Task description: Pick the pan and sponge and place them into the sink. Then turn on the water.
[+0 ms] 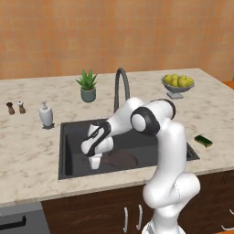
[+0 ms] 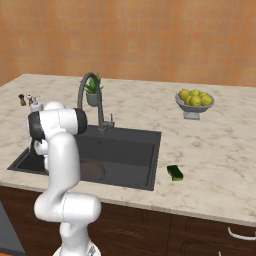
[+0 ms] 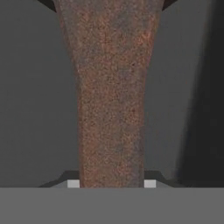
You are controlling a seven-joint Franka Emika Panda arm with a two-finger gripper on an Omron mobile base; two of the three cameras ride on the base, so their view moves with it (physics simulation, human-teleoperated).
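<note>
Pincer down in sink, clamped on pan handle. Sponge chilling on counter, right of basin.

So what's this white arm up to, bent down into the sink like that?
It is putting a pan into the sink. The arm's tool is low inside the basin, and the hand view shows the pan's rusty-brown handle running between its fingertips. The pan's round body lies on the sink floor. A green sponge waits on the counter beside the sink, and no water runs from the faucet.
</note>
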